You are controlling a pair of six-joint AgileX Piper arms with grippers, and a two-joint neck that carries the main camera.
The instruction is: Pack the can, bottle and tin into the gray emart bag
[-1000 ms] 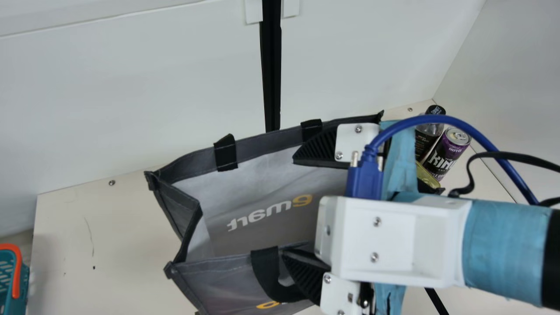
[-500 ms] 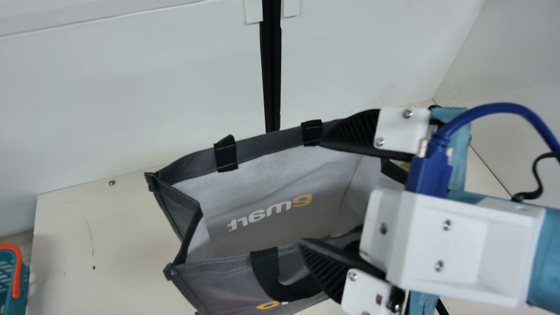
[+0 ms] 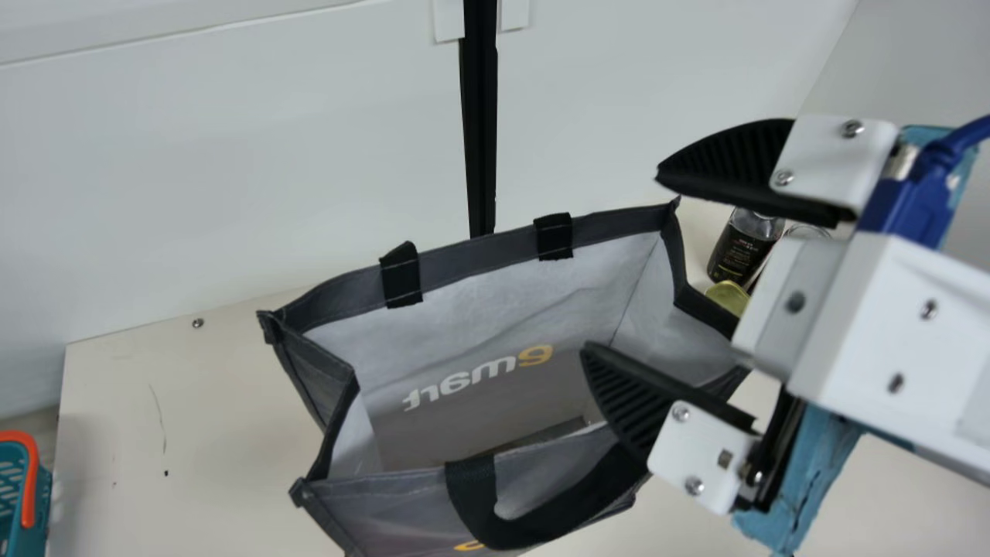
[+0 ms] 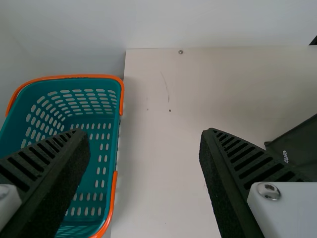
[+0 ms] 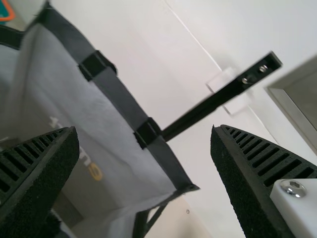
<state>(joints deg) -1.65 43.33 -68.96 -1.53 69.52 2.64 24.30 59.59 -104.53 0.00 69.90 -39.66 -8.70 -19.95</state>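
Swung toward the robot's right and turned at a slant since the earlier frame, with the right gripper (image 3: 620, 263) farther off the gray emart bag (image 3: 472, 259) and the bottle (image 3: 739, 255) more exposed behind. Bag upright, mouth spread wide, presumably for loading from above. Right gripper spread wide around nothing, one finger over the bag's near edge, probably making room to reach the goods. Left gripper (image 4: 142, 133) also well open, without a load, above the table (image 3: 155, 433) between bag and basket (image 4: 69, 77), likely parked out of the way. Bunched outside the bag's right end, apparently for the right arm's reach: bottle, can (image 3: 804, 230) mostly hidden behind the gripper, and tin (image 3: 727, 294) just beside the bag, all awaiting packing.

Behind, a pale plain wall (image 3: 232, 155). Below, cream tabletop with a thin scratch. Against the wall, a black post (image 3: 481, 116); past the left edge, the teal basket, orange-rimmed. Near the back edge, a screw (image 3: 197, 322); farther forward, a dark speck (image 3: 165, 473).
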